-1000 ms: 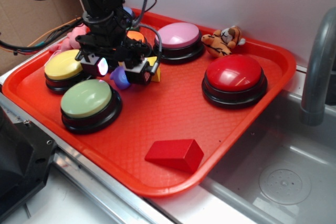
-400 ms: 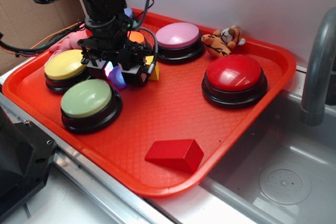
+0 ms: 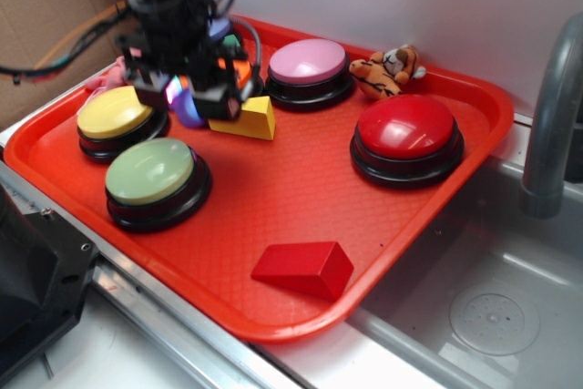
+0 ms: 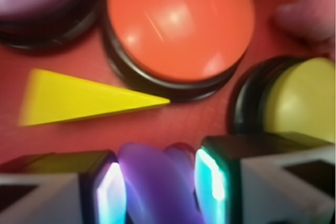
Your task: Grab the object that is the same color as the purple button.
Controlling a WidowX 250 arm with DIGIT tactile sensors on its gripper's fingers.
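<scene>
On the red tray (image 3: pixel 428 225) in the exterior view, the black arm reaches down from the upper left, wrist pointing straight at the tray's back-left part. Its gripper (image 3: pixel 187 102) has its two fingers closed narrowly around the purple object (image 3: pixel 189 108), which sits between the lit pads, apparently raised a little off the tray surface. Just right of it lies the yellow wedge block (image 3: pixel 246 120). The yellow button (image 3: pixel 114 114) is to the left, the green button (image 3: pixel 150 172) in front, the pink-purple button (image 3: pixel 308 63) behind right, the red button (image 3: pixel 406 127) farther right. A tiger plush (image 3: pixel 387 70) lies by the back rim, and a red block (image 3: pixel 303 268) near the front edge. No writing can be read.

In the wrist view, blurred, the gripper (image 4: pixel 160 190) pinches the glossy purple object (image 4: pixel 157 182) between glowing pads (image 4: pixel 111 192). Beyond it lie the yellow wedge block (image 4: pixel 79 98), an orange button (image 4: pixel 181 22) and the yellow button (image 4: pixel 302 98). A pink plush toy (image 4: pixel 310 11) shows at top right.
</scene>
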